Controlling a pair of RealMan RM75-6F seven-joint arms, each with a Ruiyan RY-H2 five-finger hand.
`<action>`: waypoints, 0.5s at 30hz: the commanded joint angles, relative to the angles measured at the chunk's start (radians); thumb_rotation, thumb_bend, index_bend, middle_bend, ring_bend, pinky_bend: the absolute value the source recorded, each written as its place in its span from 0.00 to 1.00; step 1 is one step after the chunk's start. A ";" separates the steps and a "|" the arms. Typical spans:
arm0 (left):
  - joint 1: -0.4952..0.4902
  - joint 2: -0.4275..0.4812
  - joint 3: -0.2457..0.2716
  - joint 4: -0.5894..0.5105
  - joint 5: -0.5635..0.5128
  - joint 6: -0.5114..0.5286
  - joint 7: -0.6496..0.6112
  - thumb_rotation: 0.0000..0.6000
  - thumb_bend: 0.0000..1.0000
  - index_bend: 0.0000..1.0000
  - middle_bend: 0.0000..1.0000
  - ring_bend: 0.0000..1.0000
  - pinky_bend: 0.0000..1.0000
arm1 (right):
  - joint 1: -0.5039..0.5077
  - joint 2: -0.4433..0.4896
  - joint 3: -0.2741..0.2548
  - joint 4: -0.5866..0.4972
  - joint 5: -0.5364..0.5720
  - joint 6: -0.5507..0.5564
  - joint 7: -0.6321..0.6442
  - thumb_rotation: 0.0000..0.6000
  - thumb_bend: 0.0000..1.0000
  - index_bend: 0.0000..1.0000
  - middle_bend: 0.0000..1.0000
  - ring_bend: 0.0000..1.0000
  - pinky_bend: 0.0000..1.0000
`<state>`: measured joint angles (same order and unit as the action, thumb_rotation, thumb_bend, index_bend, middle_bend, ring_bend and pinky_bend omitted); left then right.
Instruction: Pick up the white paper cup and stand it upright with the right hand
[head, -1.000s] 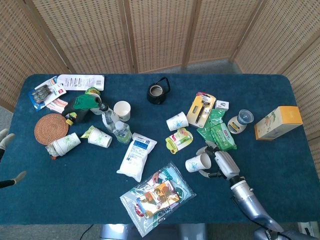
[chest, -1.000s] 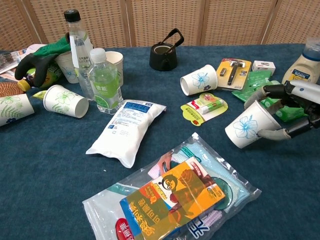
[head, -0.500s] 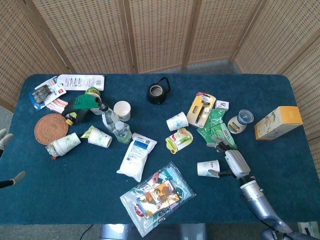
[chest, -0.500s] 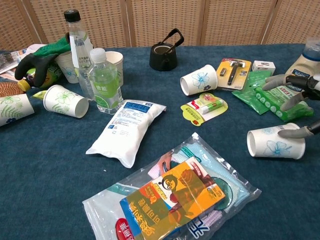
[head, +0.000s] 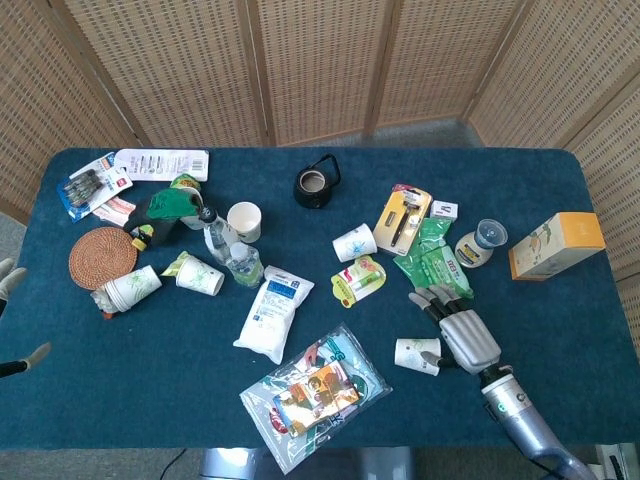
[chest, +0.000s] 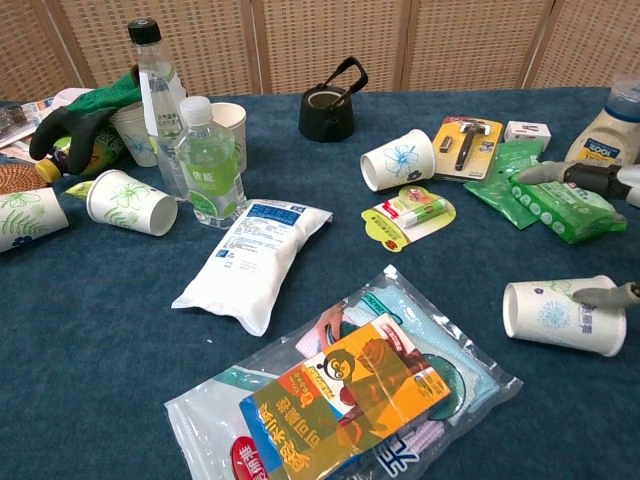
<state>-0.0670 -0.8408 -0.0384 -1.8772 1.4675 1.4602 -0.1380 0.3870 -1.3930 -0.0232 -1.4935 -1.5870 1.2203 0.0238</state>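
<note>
White paper cup (head: 417, 355) lies on its side on the blue counter (head: 560, 300), front-right, base toward the snack bag (head: 315, 393), just right of it & below the green wipes packs (head: 433, 262). Right hand (head: 462, 333) sits at the cup's rim end w/ fingers (head: 430, 300) spread apart above it and thumb on the cup's upper side, no clear grip. Left hand (head: 12, 280) barely shows at far left edge; can't tell its fingers' state.
</note>
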 joint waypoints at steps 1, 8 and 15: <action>-0.001 0.001 0.000 0.000 -0.001 -0.001 -0.001 1.00 0.24 0.00 0.00 0.00 0.00 | -0.011 0.087 -0.017 -0.174 0.059 -0.053 -0.165 1.00 0.19 0.00 0.00 0.00 0.08; -0.001 0.000 0.001 0.000 0.004 -0.001 0.001 1.00 0.24 0.00 0.00 0.00 0.00 | -0.013 0.144 -0.009 -0.297 0.083 -0.059 -0.223 1.00 0.17 0.00 0.00 0.00 0.08; -0.002 0.000 0.002 -0.001 0.005 -0.003 0.000 1.00 0.24 0.00 0.00 0.00 0.00 | -0.021 0.147 -0.019 -0.325 0.100 -0.070 -0.276 1.00 0.15 0.00 0.00 0.00 0.08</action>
<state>-0.0688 -0.8410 -0.0363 -1.8782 1.4729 1.4569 -0.1381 0.3680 -1.2421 -0.0386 -1.8164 -1.4890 1.1535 -0.2425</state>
